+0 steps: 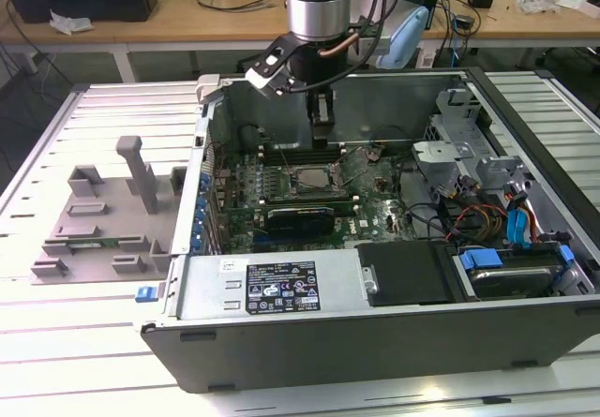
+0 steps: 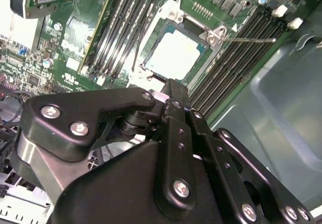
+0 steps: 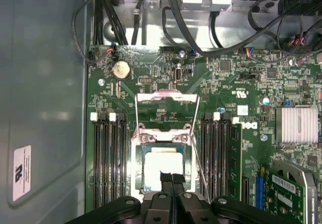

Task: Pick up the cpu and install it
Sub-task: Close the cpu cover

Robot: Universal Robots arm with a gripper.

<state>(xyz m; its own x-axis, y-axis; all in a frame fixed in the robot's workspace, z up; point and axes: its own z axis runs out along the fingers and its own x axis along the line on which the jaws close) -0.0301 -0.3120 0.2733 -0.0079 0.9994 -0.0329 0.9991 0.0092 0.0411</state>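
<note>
**A:** Where's the gripper (image 3: 171, 177) at this moment?

**B:** Down inside the open computer case (image 1: 281, 342), hanging low over the green motherboard (image 3: 241, 83).

**A:** And the cpu?

**B:** The cpu (image 3: 162, 164) lies flat in the socket (image 3: 187, 156), silver top gleaming, directly beneath the hand. In the first wrist view the fingertips (image 3: 165, 176) overlap the chip's nearest edge.

**A:** Is it gripping the chip?

**B:** Not that I can see. The two black fingers are pressed together tip to tip, with nothing between them. They don't touch the metal top but hang above it.

**A:** What about the socket cover?

**B:** The load plate (image 3: 166, 97) is swung up and open, just beyond the chip from the hand. The thin lever wire (image 3: 197, 148) runs along one side of the socket, close beside the fingers.

**A:** Anything else close by?

**B:** Rows of memory slots (image 3: 108, 158) flank the socket on both sides of the hand.
</note>
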